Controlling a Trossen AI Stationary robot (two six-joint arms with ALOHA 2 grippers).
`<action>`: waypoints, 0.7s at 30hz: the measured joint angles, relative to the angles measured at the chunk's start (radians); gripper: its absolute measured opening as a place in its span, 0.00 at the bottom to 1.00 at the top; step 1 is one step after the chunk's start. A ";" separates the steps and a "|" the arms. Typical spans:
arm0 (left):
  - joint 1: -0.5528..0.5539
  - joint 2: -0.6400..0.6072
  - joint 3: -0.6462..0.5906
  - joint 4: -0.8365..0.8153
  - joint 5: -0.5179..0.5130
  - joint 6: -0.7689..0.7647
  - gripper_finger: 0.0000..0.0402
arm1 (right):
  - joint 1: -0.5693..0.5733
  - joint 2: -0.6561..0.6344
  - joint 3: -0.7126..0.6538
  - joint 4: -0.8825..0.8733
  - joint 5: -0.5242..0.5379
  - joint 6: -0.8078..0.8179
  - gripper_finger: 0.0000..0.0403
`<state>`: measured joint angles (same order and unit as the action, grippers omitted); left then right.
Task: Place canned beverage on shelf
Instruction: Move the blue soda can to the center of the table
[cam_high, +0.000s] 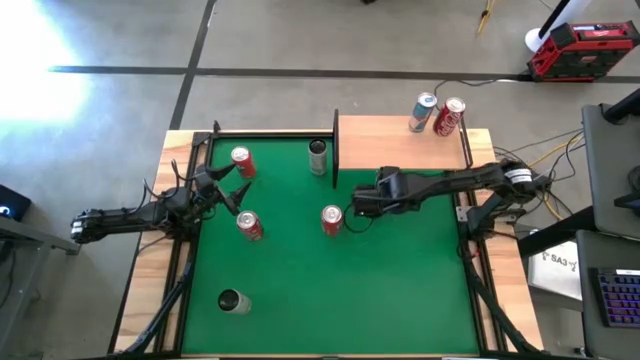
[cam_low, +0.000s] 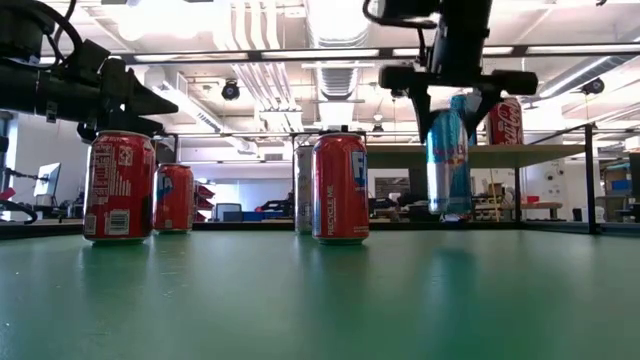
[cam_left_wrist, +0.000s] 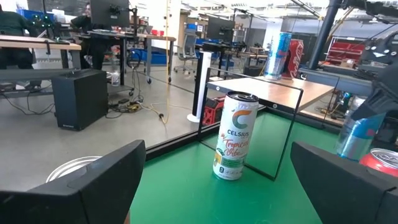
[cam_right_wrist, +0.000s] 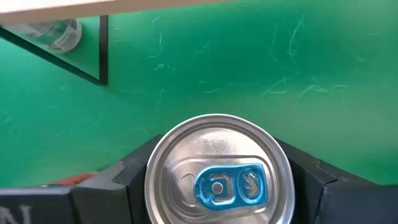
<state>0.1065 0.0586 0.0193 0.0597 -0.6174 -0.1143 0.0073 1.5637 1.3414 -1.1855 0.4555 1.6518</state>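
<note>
My right gripper is over the middle of the green mat, shut on a blue and silver can. The can's silver top with its blue tab shows in the right wrist view. The shelf, a light-wood board with black rails, stands at the far right. On it stand a blue can and a red can. My left gripper is open and empty at the mat's left, between two red cans. My right gripper pinches the can's upper wall, just below the rim, between its two fingers, one on each side. The fingers come from above and point down. The can hangs upright, its base a little clear of the mat.
A red can stands right beside the held can. A white Celsius can stands by the shelf's black rail. Another can is at the near left of the mat.
</note>
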 joint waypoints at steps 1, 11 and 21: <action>0.000 0.000 0.000 0.000 0.000 0.000 0.96 | -0.011 -0.005 -0.013 0.010 -0.008 -0.019 0.58; 0.000 0.000 0.000 0.000 0.000 0.000 0.96 | -0.059 0.009 -0.081 0.098 -0.065 -0.082 0.59; 0.000 0.000 0.000 0.000 0.000 0.000 0.96 | -0.078 0.008 -0.082 0.132 -0.063 -0.081 0.60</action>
<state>0.1066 0.0586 0.0193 0.0592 -0.6174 -0.1143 -0.0705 1.5718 1.2594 -1.0535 0.3927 1.5707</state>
